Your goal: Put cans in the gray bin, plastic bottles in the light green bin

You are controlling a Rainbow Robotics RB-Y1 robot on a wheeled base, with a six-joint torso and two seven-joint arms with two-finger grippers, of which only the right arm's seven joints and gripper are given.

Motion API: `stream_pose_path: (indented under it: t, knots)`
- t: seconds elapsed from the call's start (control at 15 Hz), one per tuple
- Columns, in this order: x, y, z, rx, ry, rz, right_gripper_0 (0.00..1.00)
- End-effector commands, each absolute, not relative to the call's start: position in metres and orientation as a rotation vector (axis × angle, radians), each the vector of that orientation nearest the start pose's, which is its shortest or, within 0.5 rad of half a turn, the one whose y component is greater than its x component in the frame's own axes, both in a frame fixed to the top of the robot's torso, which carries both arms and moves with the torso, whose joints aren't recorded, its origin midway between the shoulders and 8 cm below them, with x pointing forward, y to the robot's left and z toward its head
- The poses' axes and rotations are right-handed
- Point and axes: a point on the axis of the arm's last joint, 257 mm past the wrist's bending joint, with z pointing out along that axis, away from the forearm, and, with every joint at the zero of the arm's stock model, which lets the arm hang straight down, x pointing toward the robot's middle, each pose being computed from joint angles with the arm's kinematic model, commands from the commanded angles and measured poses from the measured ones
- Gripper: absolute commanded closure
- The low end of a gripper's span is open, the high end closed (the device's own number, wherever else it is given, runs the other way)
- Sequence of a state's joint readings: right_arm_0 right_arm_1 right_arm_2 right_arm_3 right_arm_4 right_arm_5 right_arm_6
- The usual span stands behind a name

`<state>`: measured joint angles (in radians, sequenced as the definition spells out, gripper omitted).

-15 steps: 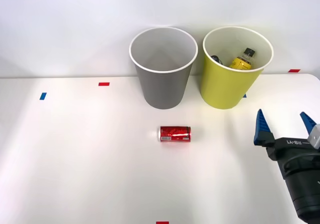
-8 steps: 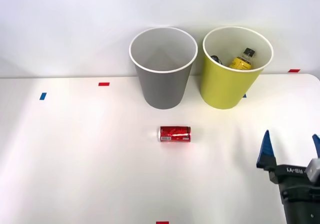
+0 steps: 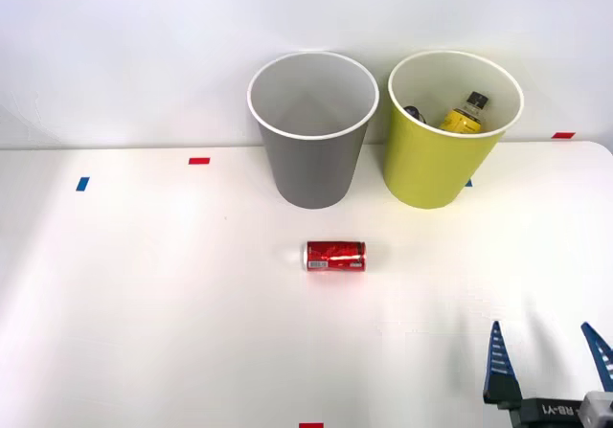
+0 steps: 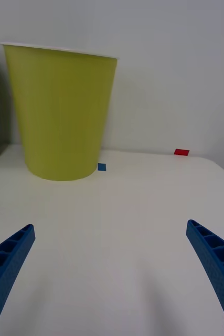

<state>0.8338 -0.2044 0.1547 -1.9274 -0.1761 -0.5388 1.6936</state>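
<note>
The white table [image 3: 144,304] takes up most of what is in front of me, running back to a pale wall; on it, toward the far edge, two tall cup-shaped bins stand side by side, close but not touching. The gray bin [image 3: 314,165] is the left one of the pair, white-rimmed, tapering downward, its pale inside bare as far as I can see into it; the light green bin [image 3: 431,169] is on its right, the same size and shape, and in the wrist view [image 4: 62,115] it stands upright on the tabletop ahead of the fingers. Inside the light green bin a yellow-labelled bottle [image 3: 464,114] leans with its dark cap up toward the far rim, and beside it, against the left inner wall, sits something dark that I cannot make out. The right gripper [image 3: 546,356] is at the near right corner of the table, well apart from both bins; its two blue ribbed fingers [image 4: 7,257] are spread wide with nothing between them. The red can [image 3: 335,256] lies on its side on the open table in front of the gray bin, apart from it, silver ends pointing left and right, a white label patch along its lower edge. Small tape marks dot the table: red ones [image 3: 198,161] and blue ones [image 3: 82,184].
</note>
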Motion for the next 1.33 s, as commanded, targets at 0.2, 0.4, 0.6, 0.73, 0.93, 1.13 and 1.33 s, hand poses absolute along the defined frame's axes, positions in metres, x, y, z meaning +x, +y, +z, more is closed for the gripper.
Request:
stream_pose_path:
  t: [0.2,0.4,0.6,0.73,0.93,1.13,1.33]
  knots:
    - [0.261,-0.266,-0.299,-0.094,1.540,-0.125,0.00]
    - [0.250,-0.231,-0.296,-0.255,1.509,-0.151,0.00]
    - [0.244,-0.211,-0.289,-0.230,1.480,-0.108,0.00]
    - [0.243,-0.208,-0.286,-0.205,1.471,-0.092,0.00]
    - [0.241,-0.210,-0.288,-0.165,1.485,-0.077,0.00]
    - [0.237,-0.215,-0.292,-0.147,1.500,-0.080,0.00]
    - [0.236,-0.215,-0.292,-0.175,1.499,-0.101,0.00]
